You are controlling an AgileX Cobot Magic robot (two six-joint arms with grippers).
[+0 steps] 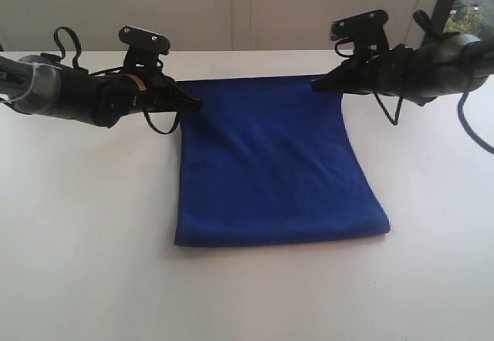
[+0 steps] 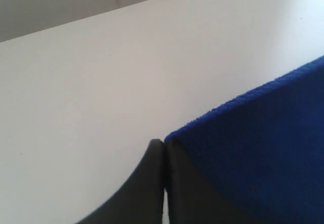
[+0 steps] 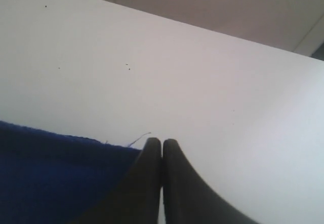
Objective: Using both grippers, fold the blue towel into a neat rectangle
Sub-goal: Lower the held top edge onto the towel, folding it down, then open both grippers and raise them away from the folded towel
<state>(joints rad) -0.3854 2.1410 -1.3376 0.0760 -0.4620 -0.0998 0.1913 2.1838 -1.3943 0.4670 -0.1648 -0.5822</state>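
Observation:
The blue towel lies on the white table, doubled over, with a rounded fold along its near edge. My left gripper is at the towel's far left corner and my right gripper at its far right corner. In the left wrist view the jaws of the left gripper are pressed together right at the corner of the blue towel. The right gripper is likewise shut at the corner of the blue towel, where a loose thread sticks out.
The white table runs bare to both sides of the towel and in front of it. Its far edge meets a pale wall just behind the grippers. A window shows at the top right.

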